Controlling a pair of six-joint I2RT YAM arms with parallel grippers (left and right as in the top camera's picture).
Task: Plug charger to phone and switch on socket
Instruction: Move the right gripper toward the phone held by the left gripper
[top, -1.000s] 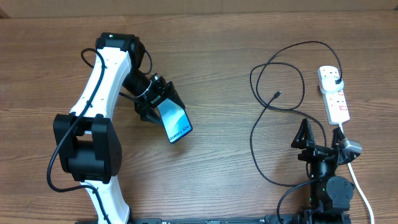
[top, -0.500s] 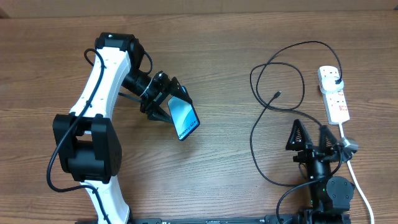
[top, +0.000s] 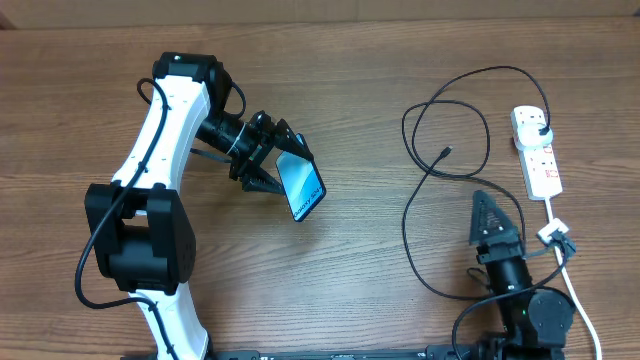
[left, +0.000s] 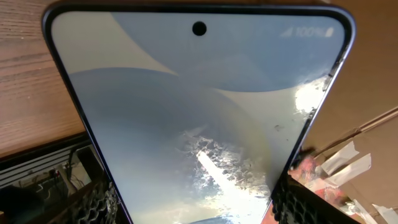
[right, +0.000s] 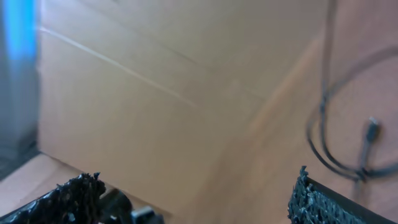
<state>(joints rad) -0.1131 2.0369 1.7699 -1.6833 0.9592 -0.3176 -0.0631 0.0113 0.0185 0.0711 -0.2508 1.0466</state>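
Overhead: the left claw (top: 280, 168) is clenched on the phone (top: 303, 190). It holds the phone tilted and clear of the counter (top: 350, 300), far left of the socket (top: 538, 155). My guess is that this is to bring it toward the cable. The charger (top: 404, 232) lies in loose loops just left of the socket. Its plug (top: 540, 125) is already seated in the socket's far end, and its tip (top: 445, 152) lies free. The right claw (top: 520, 228) hangs near the socket's near end, touching nothing. The switches are too small to read.

Left wrist: the phone (left: 199, 124) fills the view, screen lit, with the fingers (left: 99, 199) pinching its edges (the port is not visible). Wood grain shows at upper left and pale clutter at right.

Right wrist: the view is blurred. The fingers (right: 81, 193) are spread wide and empty, probably ready for the tip (right: 371, 127), which lies ahead on the wood among the cable loops. Pale board-like panels fill the rest of the view.
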